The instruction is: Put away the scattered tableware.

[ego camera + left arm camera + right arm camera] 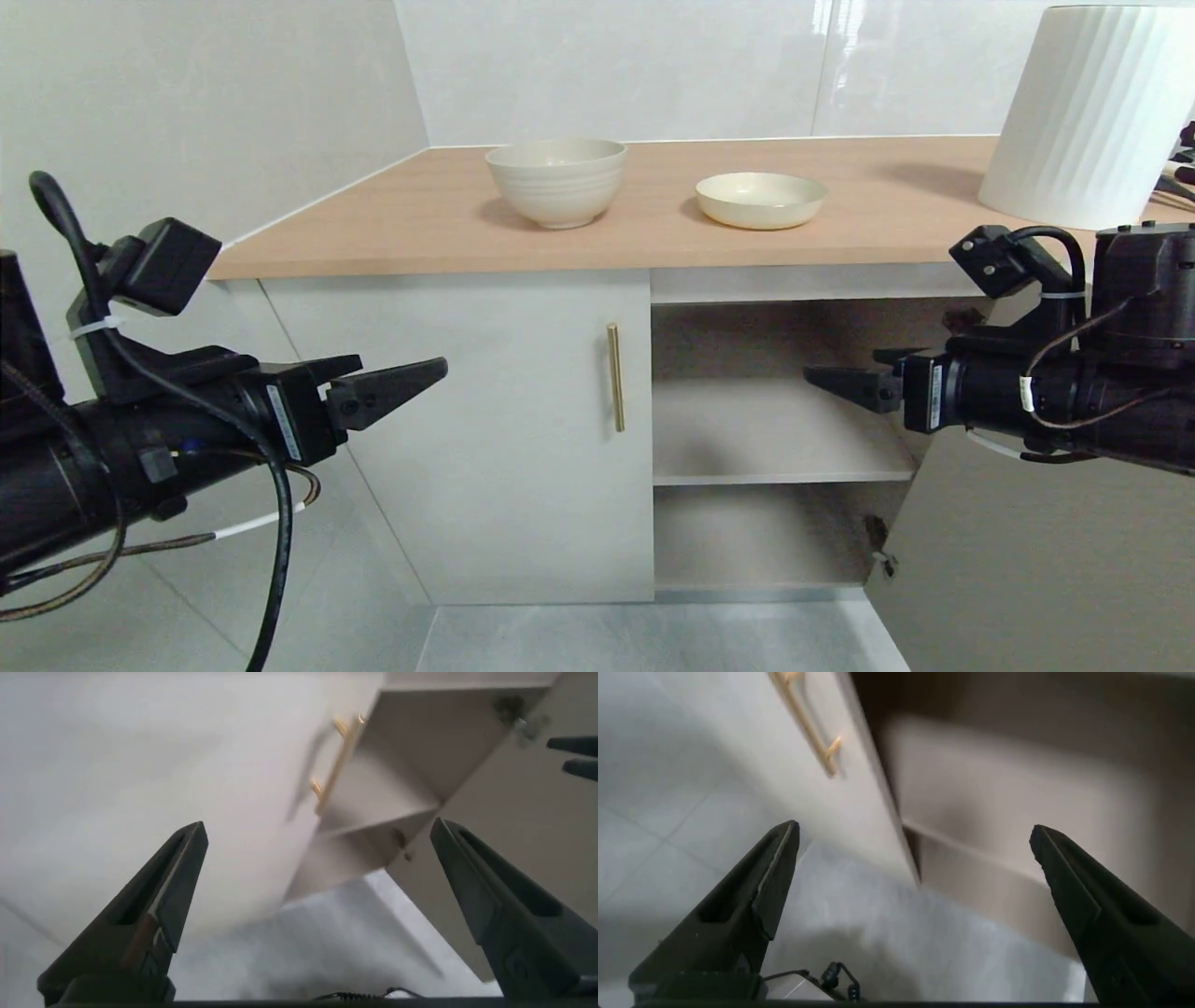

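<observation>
A deep cream bowl (557,182) and a shallow cream dish (761,199) stand apart on the wooden counter (420,219). Below it, the cabinet's right compartment (775,429) is open, showing two bare shelves. My left gripper (415,376) hangs in front of the shut left door (485,420), below counter height. It is open and holds nothing, its fingers spread wide in the left wrist view (316,829). My right gripper (826,381) is level with the open compartment's upper shelf, also open with nothing between its fingers (913,829).
The shut door carries a gold bar handle (613,376). The open right door (1027,560) swings out below my right arm. A tall white ribbed lampshade (1088,112) stands on the counter's right end. Pale walls close the back and left side; the floor is tiled.
</observation>
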